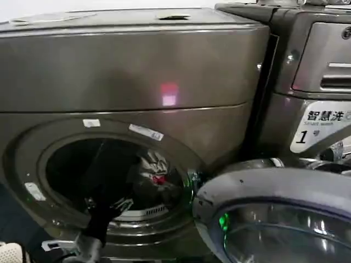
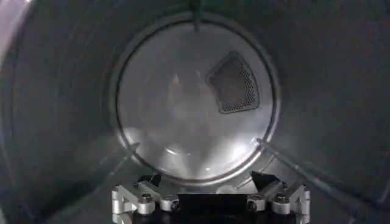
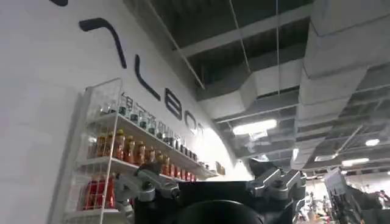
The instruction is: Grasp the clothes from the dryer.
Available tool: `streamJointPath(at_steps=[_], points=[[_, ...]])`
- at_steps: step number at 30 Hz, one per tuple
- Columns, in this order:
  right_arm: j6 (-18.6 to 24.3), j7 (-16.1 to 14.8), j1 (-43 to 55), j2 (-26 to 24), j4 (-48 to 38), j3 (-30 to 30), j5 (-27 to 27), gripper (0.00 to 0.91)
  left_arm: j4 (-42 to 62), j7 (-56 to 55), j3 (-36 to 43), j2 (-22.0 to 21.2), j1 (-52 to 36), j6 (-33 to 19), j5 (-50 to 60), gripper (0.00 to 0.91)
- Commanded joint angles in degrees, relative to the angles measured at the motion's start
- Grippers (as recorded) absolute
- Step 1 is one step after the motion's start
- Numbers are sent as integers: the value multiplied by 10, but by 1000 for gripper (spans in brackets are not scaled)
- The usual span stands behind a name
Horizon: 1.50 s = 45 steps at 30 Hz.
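**A:** Two fingers [image 2: 263, 180] of the left gripper [image 2: 207, 180] stand spread, with nothing between them. Do we count that as a grasp?

**B:** We do not. We read the gripper as released and empty, facing the far wall of the drum [image 2: 195, 103] and its mesh vent [image 2: 233, 82].

**A:** Where do we place the clothes?

**B:** In the head view the clothes [image 1: 155, 167], a white bundle with a red patch, lie inside the drum to the right of the left gripper, near it but apart. The left arm [image 1: 101, 219] enters through the porthole [image 1: 33, 164] from the near left.

**A:** What do we mark as done?

**B:** The dryer [image 1: 137, 71] has its door [image 1: 274, 189] swung open at the near right, and the gripper is inside. Left to do, in our judgement: turn right to the bundle, close on it, and draw it out.

**A:** And the right gripper [image 3: 213, 192]?

**B:** It is parked outside, pointing up toward a ceiling [image 3: 274, 36] and a shelf of bottles [image 3: 122, 152]. It is open and empty.
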Motion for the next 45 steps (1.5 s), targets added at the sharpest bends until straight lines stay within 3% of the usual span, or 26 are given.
streamJointPath(at_steps=[1, 19, 34, 45], points=[[-7, -1, -8, -2, 2, 9, -20, 907, 50, 1, -5, 12, -61, -1, -14, 907], [-2, -19, -44, -3, -3, 53, -8, 907, 390, 5, 18, 28, -377, -53, -14, 907], [1, -24, -40, -2, -8, 55, -6, 907, 685, 22, 55, 20, -579, -116, 13, 907], [1, -28, -31, -1, -4, 44, -6, 907, 866, 268, 152, 52, -699, -159, 141, 907]])
